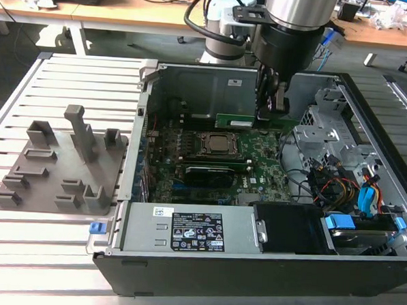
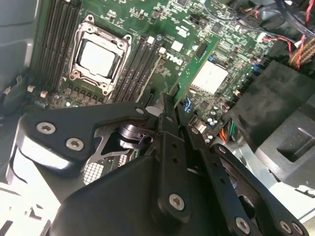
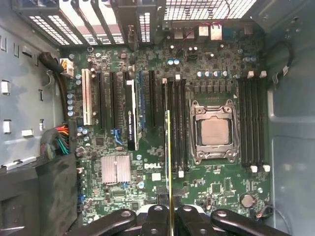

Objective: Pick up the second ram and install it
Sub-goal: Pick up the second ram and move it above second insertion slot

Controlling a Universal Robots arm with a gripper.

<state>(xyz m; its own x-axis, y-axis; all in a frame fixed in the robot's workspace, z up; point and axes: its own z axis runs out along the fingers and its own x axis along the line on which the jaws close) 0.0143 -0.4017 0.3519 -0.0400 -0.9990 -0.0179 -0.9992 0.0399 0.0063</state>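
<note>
**Robot claw holds a memory stick over an open computer**

We see the claw [image 1: 269, 115] clamped on a long, thin green memory stick [image 1: 236, 121]. Its black fingers [image 3: 189, 219] press against the stick's two flat faces near the middle. The rest of the stick reaches out level from the claw towards the exterior view's left and right.

The stick hangs inside an open computer case [image 1: 252, 274], well away from the case's far wall and above the green main board [image 1: 257, 172]. In the first wrist view we look along the stick's thin edge. It runs the same way as the black memory slots [image 3: 178, 123] and sits over the row next to the processor socket [image 3: 214, 132]. We cannot tell whether the stick touches a slot.

On the other side of those slots lies a small silver heat sink [image 3: 115, 168].

The case lies on its side on a slatted metal bench [image 1: 70, 84], with a grey power box [image 1: 186, 227] along its near wall. A grey plastic holder tray [image 1: 52, 179] rests on the bench just beside the case, towards the bench edge at the exterior view's left.
</note>
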